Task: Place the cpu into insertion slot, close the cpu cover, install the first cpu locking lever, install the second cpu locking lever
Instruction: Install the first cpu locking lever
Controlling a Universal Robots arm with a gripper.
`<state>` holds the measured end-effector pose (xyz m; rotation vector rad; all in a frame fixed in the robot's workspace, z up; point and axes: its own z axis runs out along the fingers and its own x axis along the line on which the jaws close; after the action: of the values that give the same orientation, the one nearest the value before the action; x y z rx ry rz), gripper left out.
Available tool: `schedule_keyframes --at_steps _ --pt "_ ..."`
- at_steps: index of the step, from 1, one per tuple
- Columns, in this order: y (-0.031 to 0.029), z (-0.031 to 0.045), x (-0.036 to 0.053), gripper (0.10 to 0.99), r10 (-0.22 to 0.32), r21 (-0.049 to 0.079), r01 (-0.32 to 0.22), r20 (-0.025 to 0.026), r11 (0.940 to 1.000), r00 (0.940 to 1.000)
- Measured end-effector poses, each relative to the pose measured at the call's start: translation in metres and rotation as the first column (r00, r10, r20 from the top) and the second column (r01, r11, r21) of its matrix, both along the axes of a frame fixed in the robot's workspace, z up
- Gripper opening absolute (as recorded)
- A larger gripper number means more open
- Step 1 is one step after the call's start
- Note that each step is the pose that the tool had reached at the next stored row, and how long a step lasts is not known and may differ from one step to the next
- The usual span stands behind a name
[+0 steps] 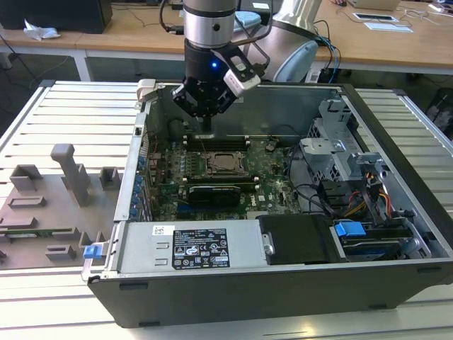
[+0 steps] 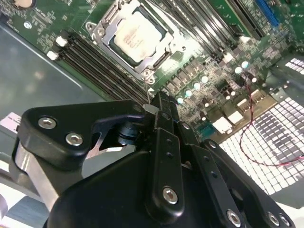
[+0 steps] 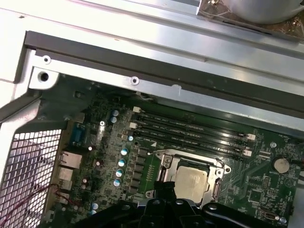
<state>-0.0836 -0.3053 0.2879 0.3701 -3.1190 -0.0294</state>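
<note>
In the second wrist view the silver, square cpu [image 2: 137, 35] sits in the steel-framed insertion slot [image 2: 102, 32], fingers [image 2: 164, 113] together.

Open room lies above the insertion slot [image 1: 225, 164]; memory slots [image 1: 216, 141] border its far side, more memory slots [image 1: 211, 193] its near side.

Mid-frame in the exterior view, you see the silver-topped cpu [image 1: 225, 163] lying flat in the insertion slot [image 1: 208, 172], with the cpu cover [image 1: 242, 163] down around it.

Lab; slatted workbench [image 1: 71, 113]; wooden desks [image 1: 127, 32] behind
</note>
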Motion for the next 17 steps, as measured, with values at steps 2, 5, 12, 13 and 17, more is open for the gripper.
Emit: schedule_keyframes --at_steps 2,5,12,13,17 --pt "0.0036 -0.0017 -0.0003 0.106 0.000 0.000 0.000 0.0000 1.0000 1.0000" --pt "0.0057 -0.0070 -0.0002 0.106 0.000 0.000 0.000 0.0000 1.0000 1.0000" --pt "0.0070 -0.0195 -0.0030 0.106 0.000 0.000 0.000 -0.0001 1.0000 1.0000" --pt "0.0070 -0.0201 -0.0085 0.106 0.000 0.000 0.000 -0.0001 1.0000 1.0000" --pt "0.0076 -0.0220 -0.0273 0.106 0.000 0.000 0.000 0.0005 1.0000 1.0000"
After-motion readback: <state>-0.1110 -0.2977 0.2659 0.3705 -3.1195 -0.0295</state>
